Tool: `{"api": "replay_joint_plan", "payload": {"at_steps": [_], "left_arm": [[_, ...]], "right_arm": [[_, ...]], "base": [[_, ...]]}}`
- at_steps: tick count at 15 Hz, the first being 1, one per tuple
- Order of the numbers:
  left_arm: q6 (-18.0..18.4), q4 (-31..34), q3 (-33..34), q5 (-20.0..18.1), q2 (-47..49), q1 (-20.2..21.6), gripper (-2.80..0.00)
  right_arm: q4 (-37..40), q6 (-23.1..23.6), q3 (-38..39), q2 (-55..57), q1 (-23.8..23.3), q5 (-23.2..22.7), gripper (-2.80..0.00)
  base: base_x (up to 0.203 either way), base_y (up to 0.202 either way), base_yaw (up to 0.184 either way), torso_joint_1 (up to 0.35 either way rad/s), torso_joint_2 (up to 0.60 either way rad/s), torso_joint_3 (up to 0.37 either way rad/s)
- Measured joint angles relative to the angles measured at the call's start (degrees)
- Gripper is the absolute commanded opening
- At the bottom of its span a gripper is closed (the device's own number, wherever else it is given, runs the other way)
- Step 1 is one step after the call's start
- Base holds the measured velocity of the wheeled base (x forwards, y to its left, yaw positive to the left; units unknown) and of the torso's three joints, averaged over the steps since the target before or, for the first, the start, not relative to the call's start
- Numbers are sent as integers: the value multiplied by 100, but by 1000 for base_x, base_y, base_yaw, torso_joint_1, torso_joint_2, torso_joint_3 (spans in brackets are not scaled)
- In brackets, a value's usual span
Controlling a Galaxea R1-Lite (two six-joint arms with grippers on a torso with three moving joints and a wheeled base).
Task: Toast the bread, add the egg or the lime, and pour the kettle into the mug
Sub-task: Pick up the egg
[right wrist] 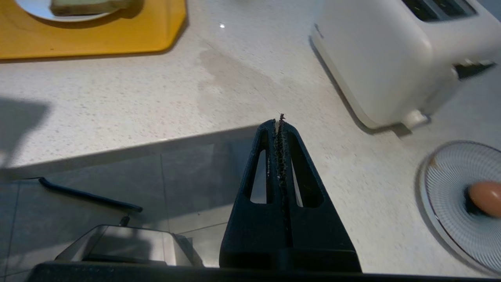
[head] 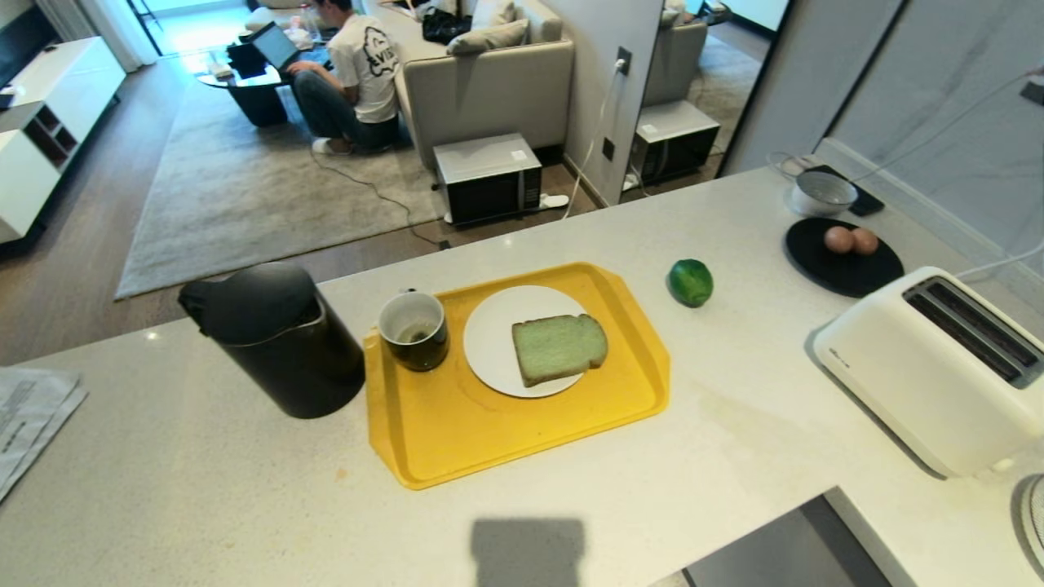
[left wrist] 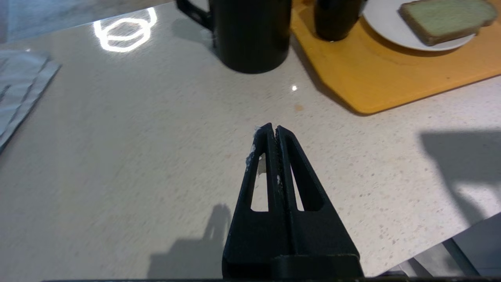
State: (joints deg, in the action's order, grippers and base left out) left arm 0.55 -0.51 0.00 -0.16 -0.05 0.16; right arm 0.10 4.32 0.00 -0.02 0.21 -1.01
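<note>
The pale speckled stone desk (head: 204, 489) carries a yellow plastic tray (head: 457, 440). On the tray, a round white plate (head: 489, 342) holds the bread (head: 559, 348), a thick slice with pale greenish crumb and tan-brown crust, lying flat and overhanging the plate's right rim. The small dark glossy mug with white interior (head: 414, 329) stands upright on the tray's far-left corner, just beside the plate. The tall matte-black jug kettle with domed lid (head: 273, 338) stands on the desk just off the tray's left edge, near the mug. The glossy bright-green oval lime (head: 691, 282) lies on the desk to the right of the tray, apart from it.

Farther right, a round black plate (head: 848, 273) holds two brown eggs (head: 851, 240), with a grey-white bowl (head: 823, 194) behind it. A white two-slot toaster (head: 938, 375) stands at the right end, slots empty. A folded paper sheet (head: 33, 420) lies at the left edge.

The left hand (left wrist: 273, 129) hovers above bare desk on the near side of the kettle; its black fingers are pressed together and hold nothing. The right hand (right wrist: 278, 122) hovers above the desk's near edge beside the toaster, fingers likewise fully closed and empty. A ribbed plate (right wrist: 450, 188) bearing one brown egg (right wrist: 485, 198) sits near it.

A seated person (head: 351, 73) is in the background room.
</note>
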Motion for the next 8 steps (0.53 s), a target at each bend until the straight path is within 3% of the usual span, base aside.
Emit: {"api": "replay_joint_plan", "payload": {"at_steps": [3,8], "left_arm": [[-2,2,0,0,0,0,-280],[-2,1,0,-5,0,5,-280]], "right_arm": [[-2,-11,0,-1,0,6,-280],[4,-13,0,0,1,17,-280]], "base": [[1,-6,136,1,5,3],[0,0,11,0,1,0]]}}
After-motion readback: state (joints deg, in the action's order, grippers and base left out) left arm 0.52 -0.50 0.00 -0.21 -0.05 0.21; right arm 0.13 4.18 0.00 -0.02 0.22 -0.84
